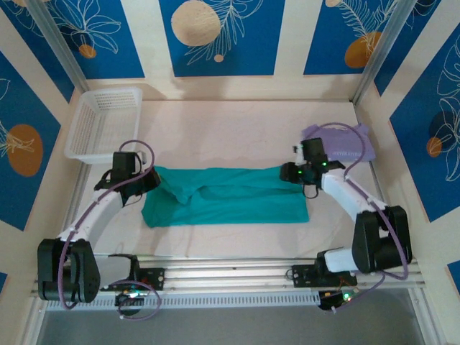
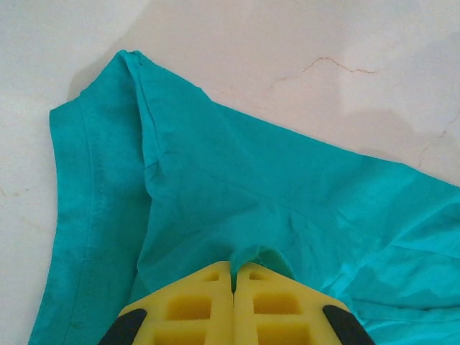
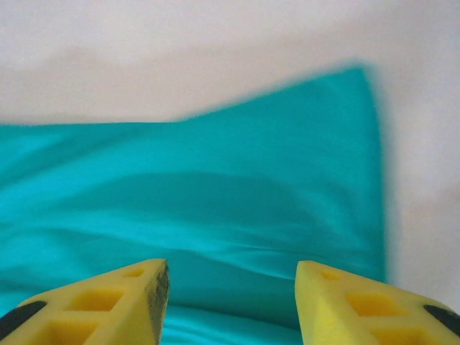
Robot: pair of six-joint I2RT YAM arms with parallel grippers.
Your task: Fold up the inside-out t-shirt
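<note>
The t-shirt is plain teal, the shirt pale lavender, the basket white, the table cream with faint brown veins, the walls blue with white leaf lines and orange discs, and the left gripper and right gripper yellow-fingered.

Walls: cream, with blue panels carrying white leaf line-drawings and orange and cream discs. Aluminium posts slant at both back corners. Table: pale top, faintly veined. Aluminium rail along near edge. Light even, shadows soft.
</note>
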